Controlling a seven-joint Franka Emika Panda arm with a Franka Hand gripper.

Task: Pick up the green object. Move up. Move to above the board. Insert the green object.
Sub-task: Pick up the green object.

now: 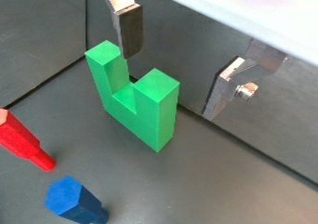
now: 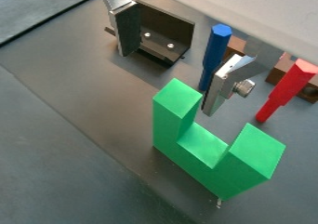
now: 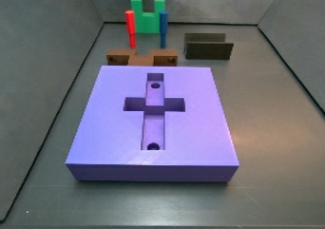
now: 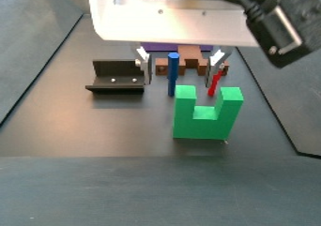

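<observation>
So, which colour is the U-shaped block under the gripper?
Bright green, clearest in a side view; the open gripper hangs above it.

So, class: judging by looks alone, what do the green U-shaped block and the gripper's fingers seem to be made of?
The green object looks like matte moulded or printed plastic: uniform bright colour, crisp edges, no shine. The gripper hangs open above it; its fingers look like brushed metal, silver with soft reflections, and the dark pads could be rubber, though that is uncertain.

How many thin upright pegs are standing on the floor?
2: the red peg and the blue peg, both behind the green object, beside the open gripper. More may be hidden.
</observation>
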